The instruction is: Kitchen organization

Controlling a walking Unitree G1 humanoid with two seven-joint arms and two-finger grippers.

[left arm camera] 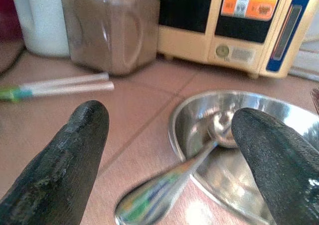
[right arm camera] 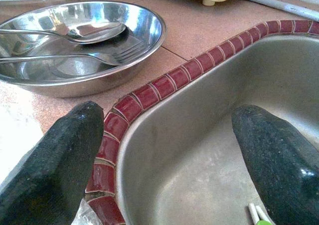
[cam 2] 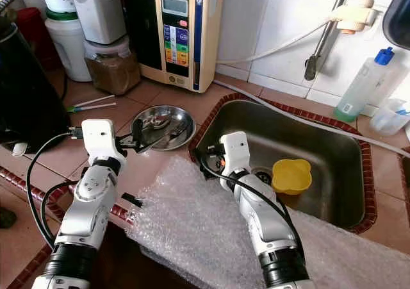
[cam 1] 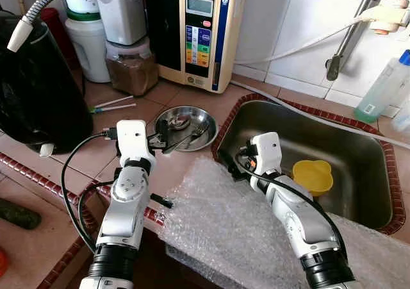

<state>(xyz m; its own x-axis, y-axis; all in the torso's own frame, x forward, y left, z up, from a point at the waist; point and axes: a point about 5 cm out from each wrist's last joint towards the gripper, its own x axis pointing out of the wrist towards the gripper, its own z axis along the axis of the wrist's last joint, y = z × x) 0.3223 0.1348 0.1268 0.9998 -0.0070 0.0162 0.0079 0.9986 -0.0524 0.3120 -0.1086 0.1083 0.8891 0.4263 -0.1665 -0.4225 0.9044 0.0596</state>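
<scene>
Left end effector hangs wide open, holding nothing, over the spoon whose handle juts past the steel bowl on the desk. We judge the grasp is next: lower, then close on the handle. Our right end effector, equally spread and empty, straddles the sink rim.

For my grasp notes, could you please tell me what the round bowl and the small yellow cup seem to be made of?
The round shiny bowl looks like polished stainless steel: it mirrors the spoon and fork inside. The small yellow cup in the sink appears to be matte, opaque plastic, though that is less certain.
</scene>
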